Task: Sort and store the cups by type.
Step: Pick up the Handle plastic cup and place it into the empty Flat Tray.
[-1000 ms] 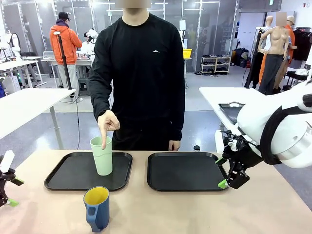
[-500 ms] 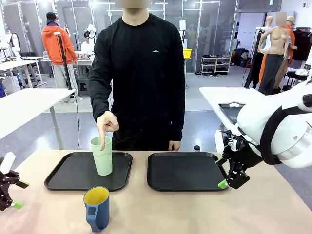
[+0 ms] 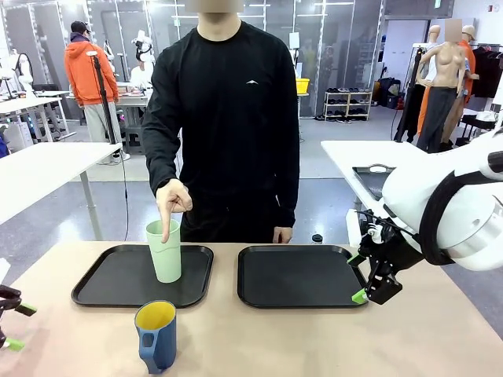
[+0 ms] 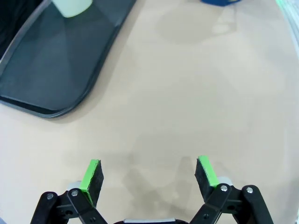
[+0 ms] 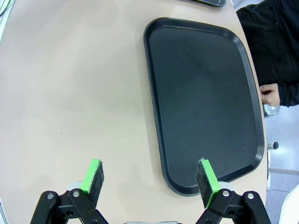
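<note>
A tall pale mint-green cup stands upright on the left black tray, and the person's hand points a finger down into its mouth. A shorter blue mug with a handle and yellow inside sits on the bare table in front of that tray. My left gripper is at the table's far left edge, open and empty. In its wrist view my left gripper hovers over bare table with the mint cup's base far off. My right gripper hangs open by the right tray's right edge, and the right wrist view shows my right gripper open at the edge of that same right tray.
The person stands at the far side, their other hand resting at the table edge behind the right tray. The right tray holds nothing. Bare tabletop stretches along the front between the mug and my right arm.
My left gripper has moved slightly lower. The person's pointing hand, both cups and my right arm stay put.
</note>
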Controlling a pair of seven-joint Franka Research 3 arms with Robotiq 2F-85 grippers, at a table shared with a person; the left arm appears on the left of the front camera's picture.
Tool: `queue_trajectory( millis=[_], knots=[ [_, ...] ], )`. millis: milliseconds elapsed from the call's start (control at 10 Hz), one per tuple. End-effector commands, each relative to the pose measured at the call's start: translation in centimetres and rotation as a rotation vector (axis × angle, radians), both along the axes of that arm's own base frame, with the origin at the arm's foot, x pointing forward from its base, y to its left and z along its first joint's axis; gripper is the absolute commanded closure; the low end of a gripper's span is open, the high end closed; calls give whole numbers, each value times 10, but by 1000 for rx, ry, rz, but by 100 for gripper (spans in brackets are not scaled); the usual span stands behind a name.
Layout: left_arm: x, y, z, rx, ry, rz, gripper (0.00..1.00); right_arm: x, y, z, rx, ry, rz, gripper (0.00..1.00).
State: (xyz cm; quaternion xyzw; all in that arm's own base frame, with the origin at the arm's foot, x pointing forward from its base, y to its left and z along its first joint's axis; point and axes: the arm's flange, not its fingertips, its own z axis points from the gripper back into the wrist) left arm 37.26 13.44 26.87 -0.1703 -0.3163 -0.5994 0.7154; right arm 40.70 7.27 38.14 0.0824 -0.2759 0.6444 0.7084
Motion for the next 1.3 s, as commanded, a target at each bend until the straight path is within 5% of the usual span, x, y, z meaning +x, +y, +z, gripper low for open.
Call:
queue_trajectory(
  millis=[0,300,600,1200],
  knots=[
    [3,6,-11,-88,-33,-128,0,-1,2,-1,-13,5,-21,0],
    [-2,-37,-11,-330,-54,-219,0,-1,2,-1,-13,5,-21,0],
    [-3,-73,-10,-477,12,-238,0,-1,2,-1,-13,5,-21,0],
    [-11,-87,-5,-461,3,-248,0,-1,2,-1,-13,5,-21,0]
  ],
)
